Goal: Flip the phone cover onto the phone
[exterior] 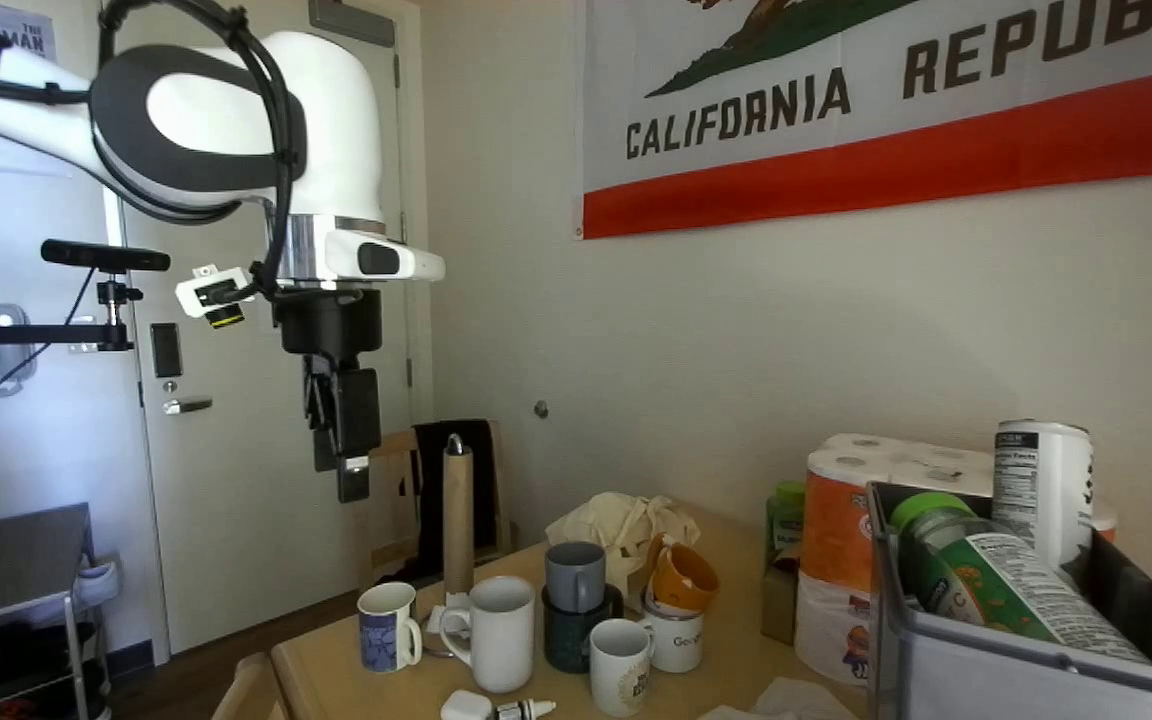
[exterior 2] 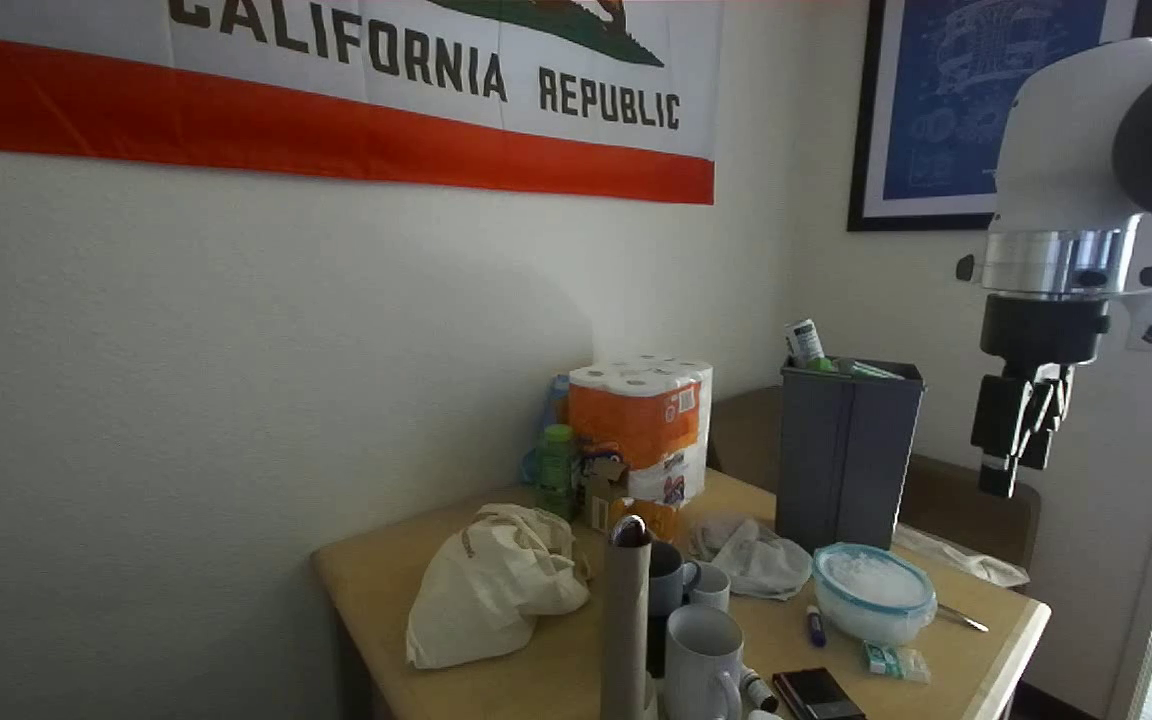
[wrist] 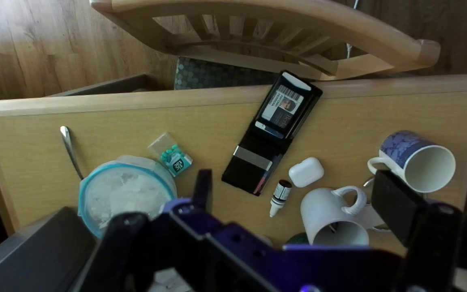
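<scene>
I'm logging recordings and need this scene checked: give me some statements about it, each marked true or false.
The black wallet lies open on the table. True.
The pincer is shut on the wallet. False: it is open and holds nothing.
The white earbud case lies inside the wallet. False: it lies on the table.
A photo card shows in the wallet. True.
The gray mug is stacked on the dark green mug. True.
The orange mug stands upright. False: it is tilted, atop a white Google mug.
</scene>
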{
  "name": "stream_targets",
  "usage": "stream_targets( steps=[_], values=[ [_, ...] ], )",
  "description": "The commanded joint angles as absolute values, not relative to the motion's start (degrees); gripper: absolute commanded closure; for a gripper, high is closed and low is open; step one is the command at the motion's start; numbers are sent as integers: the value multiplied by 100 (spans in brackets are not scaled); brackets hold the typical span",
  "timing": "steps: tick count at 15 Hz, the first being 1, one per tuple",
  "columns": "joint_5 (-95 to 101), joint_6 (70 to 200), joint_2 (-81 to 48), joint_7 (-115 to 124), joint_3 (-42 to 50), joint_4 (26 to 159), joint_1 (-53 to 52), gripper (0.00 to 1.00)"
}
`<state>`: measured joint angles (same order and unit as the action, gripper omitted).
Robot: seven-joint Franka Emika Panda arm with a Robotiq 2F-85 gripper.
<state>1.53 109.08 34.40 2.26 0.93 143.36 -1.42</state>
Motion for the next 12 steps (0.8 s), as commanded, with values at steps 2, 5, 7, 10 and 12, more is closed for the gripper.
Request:
stream_targets(
  steps=[2,5,7,10,12],
  values=[
    [121,10895,3437,194,40,14325,-77,0],
    [116,11128,3317,268,56,14479,-35,0],
    [-91,11628,3163,359,130,14756,-34,0],
    [-525,12733,2893,311,245,15292,-62,0],
    [-732,13459,2610,308,265,15642,-62,0]
  ],
)
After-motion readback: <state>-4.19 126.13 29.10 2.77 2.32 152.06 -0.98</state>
